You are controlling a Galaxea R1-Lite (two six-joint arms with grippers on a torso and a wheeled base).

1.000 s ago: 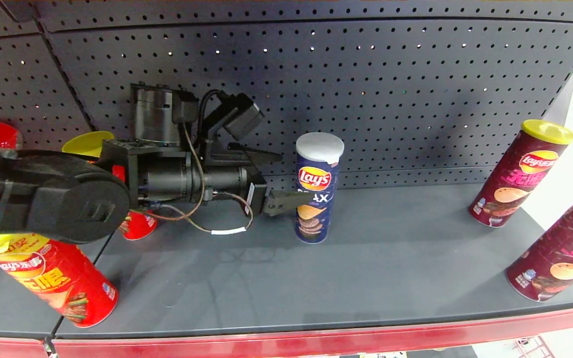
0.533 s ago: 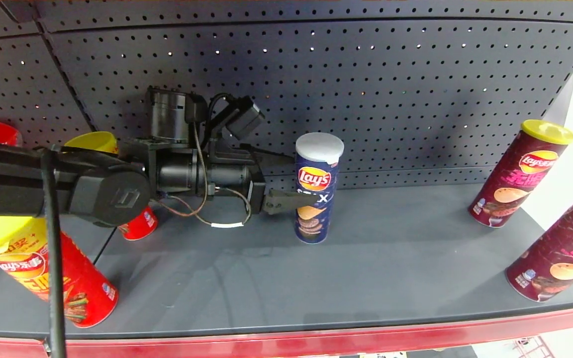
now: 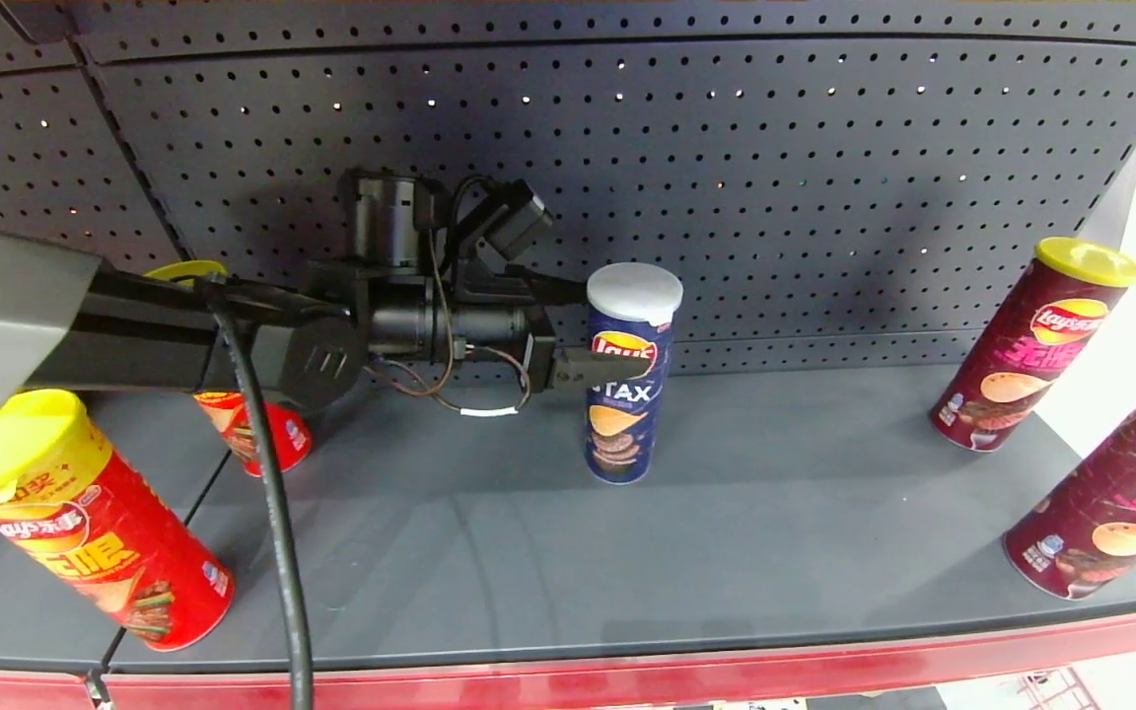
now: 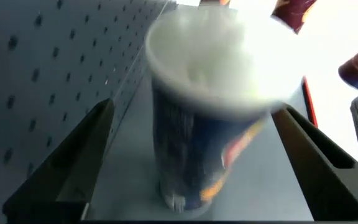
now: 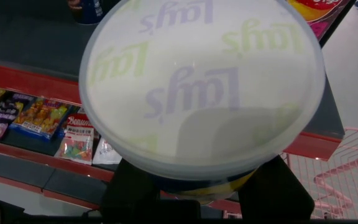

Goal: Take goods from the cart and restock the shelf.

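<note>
1. Check the left jaws. They stand wide, one on each side of the blue can's (image 3: 627, 434) upper wall. The left wrist view shows a gap on both sides.
2. Locate the blue can. It stands upright on the shelf (image 3: 726, 532), between the left jaws and close to the pegboard (image 3: 775, 177).
3. Check the right jaws. They hold a second can (image 5: 204, 81) by its body, just under its white lid.
4. Treat the step in hand as the approach to grasp the blue can; this is a judgement. Move the left jaws straight forward along their own line and keep both gaps even.
5. Do not swing or lift until the jaws are closed on the can.
6. Expect a tall, narrow tube with a glossy printed wall and a flat plastic lid. It is probably light, so a touch high up could tip it.
7. Expect little grip from the flat, matte grey shelf.
8. Mind the red cans (image 3: 95, 532) behind the left jaws. The maroon cans (image 3: 1031, 345) stand well beyond the tips.
</note>
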